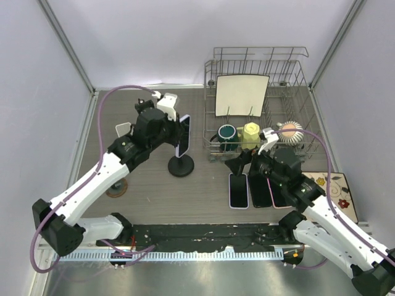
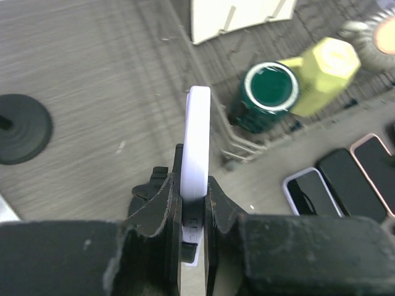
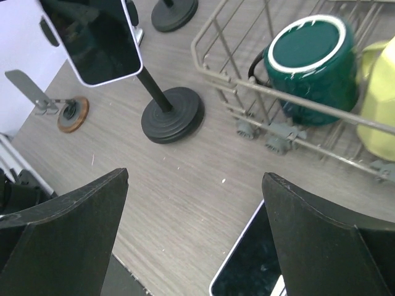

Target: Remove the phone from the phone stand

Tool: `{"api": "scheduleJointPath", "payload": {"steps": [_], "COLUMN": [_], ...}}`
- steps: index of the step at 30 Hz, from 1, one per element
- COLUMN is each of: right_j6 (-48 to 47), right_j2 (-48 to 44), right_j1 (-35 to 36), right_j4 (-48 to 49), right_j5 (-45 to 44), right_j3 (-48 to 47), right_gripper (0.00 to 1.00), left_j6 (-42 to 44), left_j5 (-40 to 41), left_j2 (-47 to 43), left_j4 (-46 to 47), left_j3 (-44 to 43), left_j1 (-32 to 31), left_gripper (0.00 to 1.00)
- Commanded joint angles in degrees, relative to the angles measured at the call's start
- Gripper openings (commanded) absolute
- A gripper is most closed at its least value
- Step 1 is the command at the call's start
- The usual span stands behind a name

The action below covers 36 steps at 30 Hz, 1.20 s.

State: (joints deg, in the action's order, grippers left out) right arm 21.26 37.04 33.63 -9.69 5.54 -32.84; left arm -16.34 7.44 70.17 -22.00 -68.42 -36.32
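Note:
A white-edged phone with a dark screen [image 1: 183, 134] stands upright at the top of a black phone stand; the stand's round base [image 1: 181, 165] is on the table below it. My left gripper [image 1: 178, 131] is shut on the phone. In the left wrist view its two fingers press both faces of the edge-on phone [image 2: 197, 135], gripper [image 2: 196, 191]. The right wrist view shows the phone [image 3: 99, 37] still on the stand's pole [image 3: 154, 92]. My right gripper [image 1: 244, 161] is open and empty, gripper [image 3: 194, 228], well above a phone lying flat [image 1: 238, 190].
A wire dish rack [image 1: 259, 61] at the back right holds a white plate [image 1: 242, 95], a green cup [image 1: 227, 132] and a yellow cup [image 1: 250, 132]. Two more phones [image 1: 268, 192] lie flat. A second black base [image 2: 21, 126], a brown disc [image 1: 116, 188] and a patterned mat [image 1: 336, 191].

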Motion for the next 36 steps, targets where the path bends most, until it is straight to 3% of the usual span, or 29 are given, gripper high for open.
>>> {"api": "scheduleJointPath", "payload": {"steps": [1, 14, 16, 17, 23, 26, 30, 36], "right_j6": [4.75, 7.66, 7.75, 7.66, 6.34, 5.29, 3.36, -1.48], "right_j2": [2.16, 4.89, 5.24, 5.41, 7.61, 8.31, 9.89, 12.71], "right_j1": [-0.05, 0.12, 0.30, 0.47, 2.32, 3.37, 5.30, 10.39], "right_j4": [4.49, 9.25, 9.43, 9.43, 9.43, 9.43, 11.89, 15.58], "right_j5": [5.09, 8.26, 8.35, 8.35, 7.21, 6.15, 6.15, 4.83], "right_j3": [-1.53, -0.21, -0.29, -0.47, -2.05, -2.49, -3.72, -6.18], "right_gripper": [0.95, 0.95, 0.95, 0.95, 0.95, 0.95, 0.95, 0.96], "left_j6": [-2.65, -7.30, -7.65, -7.83, -7.48, -6.78, -5.99, -6.07], "left_j5": [2.74, 21.03, 21.65, 21.56, 21.82, 21.83, 21.13, 17.35], "left_j2": [-5.66, -5.84, -5.31, -5.31, -5.92, -6.19, -7.67, -10.49], "left_j4": [6.62, 5.65, 5.13, 5.04, 3.37, 1.88, 0.38, -2.08], "left_j3": [1.00, 3.56, 3.12, 2.77, 1.28, -0.21, -1.89, -2.68], "left_j1": [-6.64, -24.50, -25.73, -25.91, -26.09, -26.00, -25.04, -19.69], "left_gripper": [0.00, 0.03, 0.13, 0.23, 0.63, 0.76, 0.84, 0.85]}}
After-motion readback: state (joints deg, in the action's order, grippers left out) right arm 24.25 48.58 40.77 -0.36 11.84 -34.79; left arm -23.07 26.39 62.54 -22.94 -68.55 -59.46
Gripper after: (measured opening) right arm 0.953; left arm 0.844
